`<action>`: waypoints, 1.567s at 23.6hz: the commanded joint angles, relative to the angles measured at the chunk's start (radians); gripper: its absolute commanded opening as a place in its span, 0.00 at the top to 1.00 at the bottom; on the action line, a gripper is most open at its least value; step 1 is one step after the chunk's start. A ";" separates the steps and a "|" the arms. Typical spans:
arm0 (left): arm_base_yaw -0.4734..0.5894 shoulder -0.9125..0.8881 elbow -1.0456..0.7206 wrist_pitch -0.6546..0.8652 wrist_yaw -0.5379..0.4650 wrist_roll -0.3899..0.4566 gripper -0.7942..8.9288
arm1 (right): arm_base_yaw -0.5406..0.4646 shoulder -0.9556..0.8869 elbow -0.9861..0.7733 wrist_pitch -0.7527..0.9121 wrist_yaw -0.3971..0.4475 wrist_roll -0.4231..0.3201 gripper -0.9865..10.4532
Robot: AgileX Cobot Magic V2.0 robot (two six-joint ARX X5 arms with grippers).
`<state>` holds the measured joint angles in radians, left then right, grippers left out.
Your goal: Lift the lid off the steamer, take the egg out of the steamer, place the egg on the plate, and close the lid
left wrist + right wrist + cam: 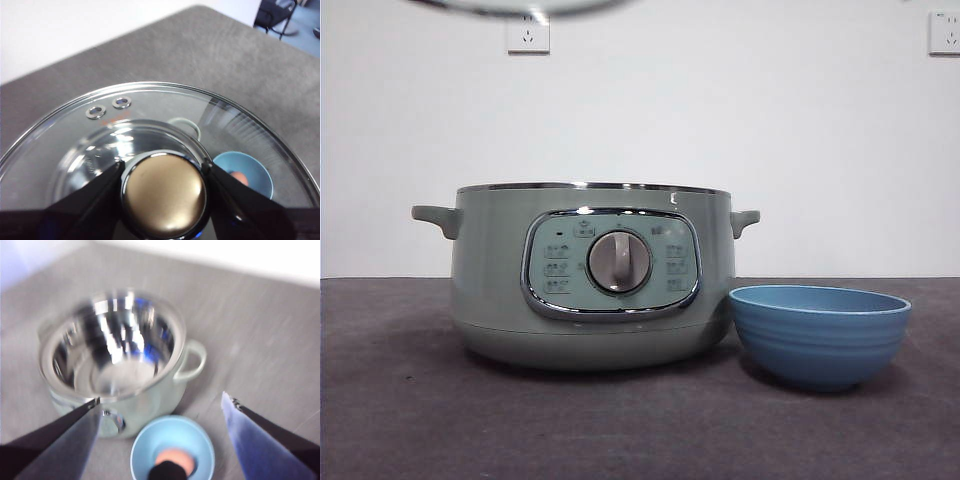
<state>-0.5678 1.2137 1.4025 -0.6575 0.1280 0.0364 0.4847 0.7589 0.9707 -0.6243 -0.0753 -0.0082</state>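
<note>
A: Left tool (162, 187)?

B: Its two black jaws are closed on either side of the knob (163, 196) of the round clear glass lid with the chrome rim (150, 107); the knob reads golden-bronze in the left wrist view. The lid hangs in the air above the tabletop (210, 55). In the front view only a sliver of its rim (515, 8) shows at the top edge, well above the pot.

A: Right tool (161, 402)?

B: Jaws spread wide, nothing between them. It hovers above the small deep blue bowl with faint ribbed sides (172, 447). That picture is blurred.

A: The egg?

B: An orange-tan egg (175, 458) lies in the bowl's bottom. It also shows through the lid glass in the left wrist view (240, 178). A small dark shape partly covers it in the right wrist view; I cannot tell what it is.

A: The pot?

B: The large round sage-green electric steamer (495, 280) stands uncovered on the dark grey tabletop, shiny metal inside. The bowl (820, 335) sits just beside it, by the control-panel dial (619, 262).
</note>
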 commanded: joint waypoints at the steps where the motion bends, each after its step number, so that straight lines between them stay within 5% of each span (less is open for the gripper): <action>1: -0.003 0.036 -0.043 0.137 -0.004 0.009 0.93 | 0.000 -0.066 0.001 -0.018 0.005 0.031 0.56; 13: -0.002 0.317 -0.047 0.304 -0.055 0.014 0.93 | 0.000 -0.160 0.001 -0.128 0.005 0.045 0.56; 37: 0.005 0.401 -0.047 0.327 -0.068 0.005 0.93 | 0.000 -0.160 0.001 -0.127 0.004 0.045 0.56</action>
<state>-0.5652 1.6146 1.3460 -0.3717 0.0616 0.0368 0.4847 0.6018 0.9707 -0.7578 -0.0750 0.0299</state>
